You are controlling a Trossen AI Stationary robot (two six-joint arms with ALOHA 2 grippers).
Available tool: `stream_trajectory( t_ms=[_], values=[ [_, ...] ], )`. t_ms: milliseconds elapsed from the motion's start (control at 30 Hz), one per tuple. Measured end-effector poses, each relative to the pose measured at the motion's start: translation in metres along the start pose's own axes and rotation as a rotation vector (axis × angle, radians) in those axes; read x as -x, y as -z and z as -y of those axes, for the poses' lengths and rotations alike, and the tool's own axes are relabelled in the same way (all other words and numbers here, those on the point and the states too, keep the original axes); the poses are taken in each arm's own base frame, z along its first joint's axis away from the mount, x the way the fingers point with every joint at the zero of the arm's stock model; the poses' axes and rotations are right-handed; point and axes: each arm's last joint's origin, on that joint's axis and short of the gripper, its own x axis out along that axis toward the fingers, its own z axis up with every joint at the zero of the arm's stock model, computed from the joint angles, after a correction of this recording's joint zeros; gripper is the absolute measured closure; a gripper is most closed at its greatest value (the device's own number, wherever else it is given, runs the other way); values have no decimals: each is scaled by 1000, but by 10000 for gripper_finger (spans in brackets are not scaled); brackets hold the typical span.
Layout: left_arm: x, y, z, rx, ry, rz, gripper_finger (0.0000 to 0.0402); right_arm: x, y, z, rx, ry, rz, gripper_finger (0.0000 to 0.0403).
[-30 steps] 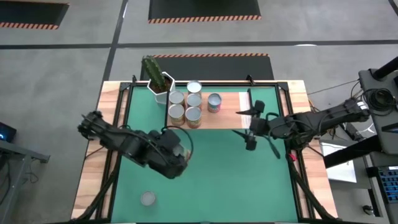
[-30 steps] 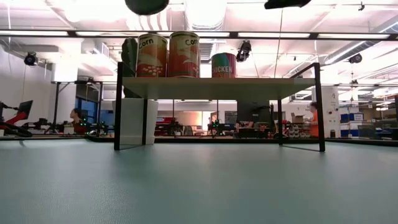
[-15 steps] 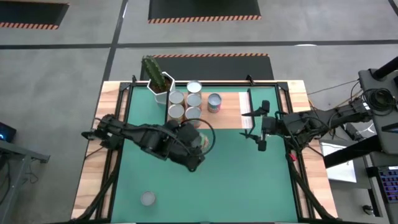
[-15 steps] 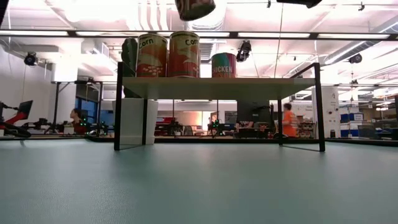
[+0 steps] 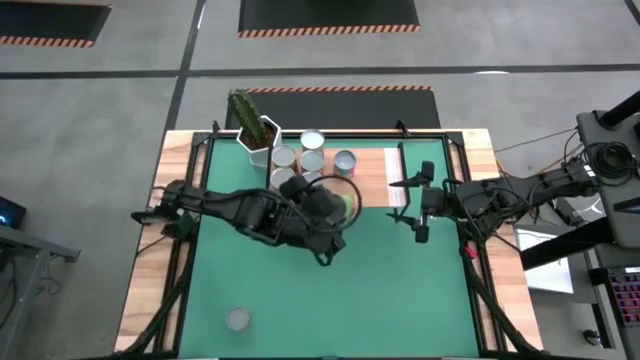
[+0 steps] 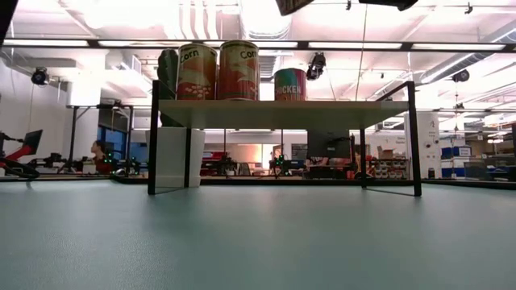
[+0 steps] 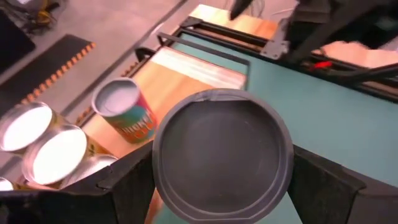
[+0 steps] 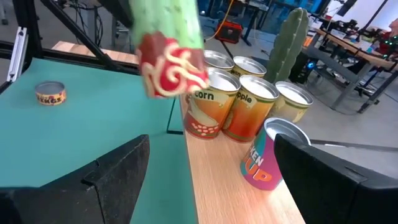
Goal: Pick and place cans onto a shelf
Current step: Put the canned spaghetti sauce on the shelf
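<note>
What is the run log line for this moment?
left jaws: shut on can | can: airborne, near shelf front edge | shelf: several cans standing | right jaws: open, waiting by shelf's striped end

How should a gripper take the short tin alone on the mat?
From straight above, closing across its round side wall. The tin sits low, lid up, on the mat with nothing beside it, leaving little wall for a level approach.

A green mat (image 5: pixel 380 290) covers the wooden table (image 5: pixel 140 290). At its far edge, 1 cactus (image 5: pixel 244 113) stands in a white pot (image 5: pixel 262 146). Beyond the table, a person (image 6: pixel 100 153) sits among desks.
</note>
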Motion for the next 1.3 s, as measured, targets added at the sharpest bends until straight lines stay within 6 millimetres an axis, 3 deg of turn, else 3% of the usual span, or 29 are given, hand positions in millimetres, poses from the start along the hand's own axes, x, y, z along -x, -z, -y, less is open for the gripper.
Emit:
stream_trajectory(
  t_ms=[367,1100,1300],
  values=[
    [-66,9,3,-95,-92,-108,111,0,0,0,0,0,0,71],
    [-121,11,-13,-135,-130,-215,111,0,0,0,0,0,-1,71],
    [-127,10,-19,-144,-143,-224,111,0,0,0,1,0,-1,71]
  ],
)
